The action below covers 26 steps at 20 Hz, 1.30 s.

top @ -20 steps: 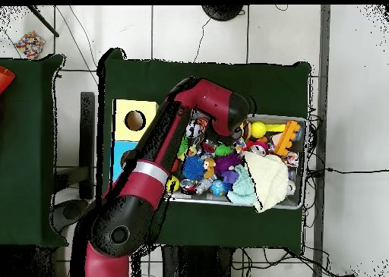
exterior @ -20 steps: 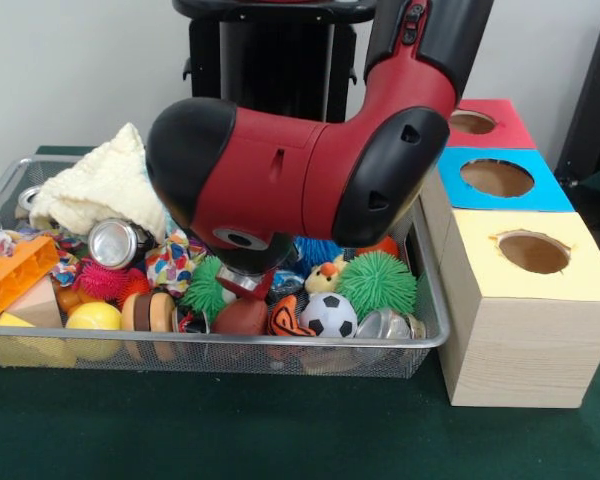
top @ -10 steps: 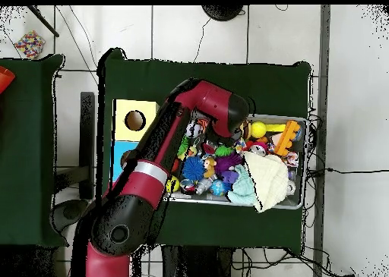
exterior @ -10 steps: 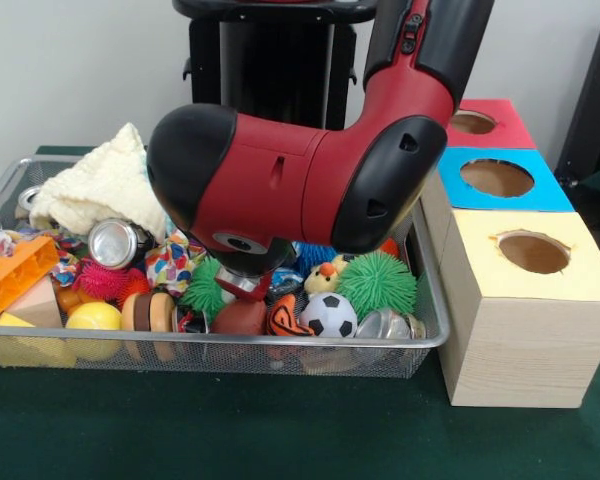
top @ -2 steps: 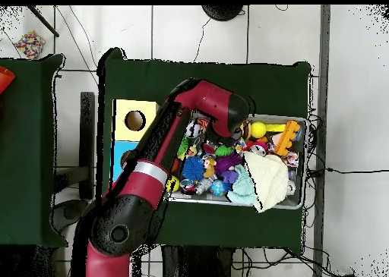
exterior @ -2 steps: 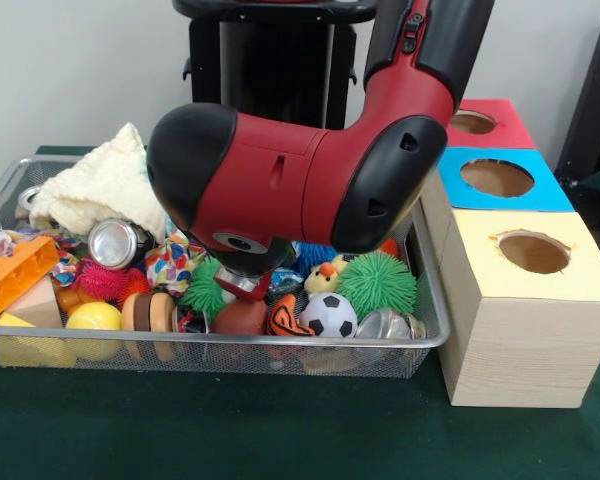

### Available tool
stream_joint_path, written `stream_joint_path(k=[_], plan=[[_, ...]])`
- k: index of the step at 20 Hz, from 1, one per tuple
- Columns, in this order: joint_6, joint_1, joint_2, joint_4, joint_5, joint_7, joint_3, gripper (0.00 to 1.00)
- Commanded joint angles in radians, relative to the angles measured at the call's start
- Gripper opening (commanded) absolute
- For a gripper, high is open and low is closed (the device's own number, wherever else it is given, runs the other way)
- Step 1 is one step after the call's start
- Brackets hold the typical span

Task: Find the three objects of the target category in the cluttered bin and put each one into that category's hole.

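Note:
The wire bin (exterior @ -2 steps: pixel 230 345) is packed with toys. Near its front lie a brown football (exterior @ -2 steps: pixel 240 318), a small soccer ball (exterior @ -2 steps: pixel 328 315), a yellow ball (exterior @ -2 steps: pixel 93 317) and two green spiky balls (exterior @ -2 steps: pixel 377 282). My gripper (exterior @ -2 steps: pixel 245 284) hangs from the bulky red wrist (exterior @ -2 steps: pixel 280 185) and dips into the clutter just above the football, between a green spiky ball (exterior @ -2 steps: pixel 205 288) and a duck toy (exterior @ -2 steps: pixel 325 276). The wrist hides most of it. In the overhead view the arm (top @ -2 steps: pixel 220 111) covers the bin's left end (top @ -2 steps: pixel 304 160).
Beside the bin stand three boxes with round holes: yellow (exterior @ -2 steps: pixel 533 252), blue (exterior @ -2 steps: pixel 496 177) and red (exterior @ -2 steps: pixel 472 122). A cream cloth (exterior @ -2 steps: pixel 105 185), a silver can (exterior @ -2 steps: pixel 115 243) and an orange brick (exterior @ -2 steps: pixel 15 275) fill the bin's other end.
The wrist and gripper have barely moved since a second ago. Nothing has moved in the last half second.

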Motion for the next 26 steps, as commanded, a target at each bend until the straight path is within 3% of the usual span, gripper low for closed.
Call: stream_joint_path(k=[1, 19, 26], plan=[[-0.020, -0.028, 0.027, -0.008, 0.015, 0.226, 0.021, 0.00], [-0.050, -0.037, 0.028, -0.024, 0.007, 0.257, 0.011, 0.00], [-0.067, -0.103, -0.060, -0.020, 0.032, 0.177, 0.036, 0.00]])
